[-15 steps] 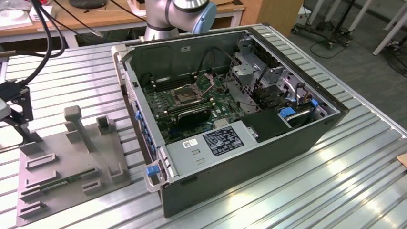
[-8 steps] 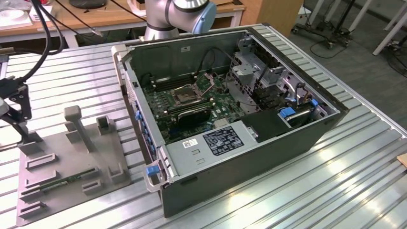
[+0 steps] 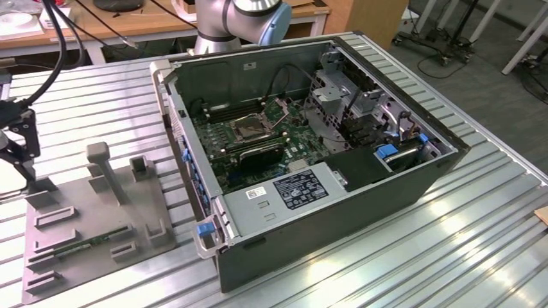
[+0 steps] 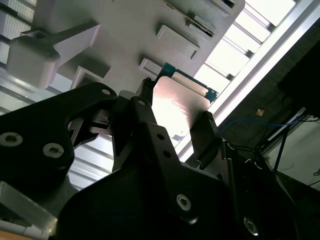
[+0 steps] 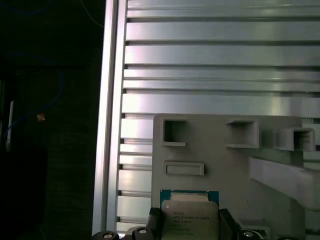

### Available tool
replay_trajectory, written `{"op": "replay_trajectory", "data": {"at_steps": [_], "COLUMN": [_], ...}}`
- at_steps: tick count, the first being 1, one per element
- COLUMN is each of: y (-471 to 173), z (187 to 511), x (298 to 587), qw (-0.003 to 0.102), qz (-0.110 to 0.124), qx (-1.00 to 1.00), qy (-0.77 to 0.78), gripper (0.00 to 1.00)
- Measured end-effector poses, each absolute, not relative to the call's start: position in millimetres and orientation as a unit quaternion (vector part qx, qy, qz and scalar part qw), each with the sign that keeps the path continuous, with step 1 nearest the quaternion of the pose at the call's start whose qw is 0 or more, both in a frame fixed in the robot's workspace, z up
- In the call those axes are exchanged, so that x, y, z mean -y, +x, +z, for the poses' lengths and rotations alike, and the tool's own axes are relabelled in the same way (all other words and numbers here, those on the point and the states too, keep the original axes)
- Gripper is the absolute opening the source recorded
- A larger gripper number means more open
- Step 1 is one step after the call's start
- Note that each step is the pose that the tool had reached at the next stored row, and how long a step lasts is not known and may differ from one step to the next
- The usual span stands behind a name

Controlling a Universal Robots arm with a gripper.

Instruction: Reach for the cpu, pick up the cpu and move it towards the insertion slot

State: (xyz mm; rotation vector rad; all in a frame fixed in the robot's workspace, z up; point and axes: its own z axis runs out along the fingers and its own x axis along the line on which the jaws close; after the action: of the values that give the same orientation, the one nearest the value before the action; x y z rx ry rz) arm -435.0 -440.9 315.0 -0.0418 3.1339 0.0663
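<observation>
Gripping the cpu [image 5: 189, 214] by two opposite edges, the pincer [image 4: 176, 111] is closed to the chip's width, low over a corner of the grey tray [image 5: 210, 145] on the desk [image 3: 445, 237]. The chip looks level, at or just above its seat. A good lift, I judge, needs even pressure, a level face and a straight rise. The insertion slot [image 3: 250, 128] lies well apart, inside the open computer case [image 3: 342, 212].

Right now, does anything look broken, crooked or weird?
Nothing stands out. The cpu sits square to the grey tray, with no visible chips or bends. The green memory stick rests straight in its groove, and the open computer case shows no loose or spilled parts.
</observation>
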Motion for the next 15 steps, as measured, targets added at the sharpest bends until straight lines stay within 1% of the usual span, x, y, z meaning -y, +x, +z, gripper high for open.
{"op": "replay_trajectory", "data": {"at_steps": [15], "y": [-435.0], "z": [322.0], "x": [440.9], "qw": [0.003], "qz": [0.021], "qx": [-1.000], "qy": [-0.013], "gripper": [0.54]}}
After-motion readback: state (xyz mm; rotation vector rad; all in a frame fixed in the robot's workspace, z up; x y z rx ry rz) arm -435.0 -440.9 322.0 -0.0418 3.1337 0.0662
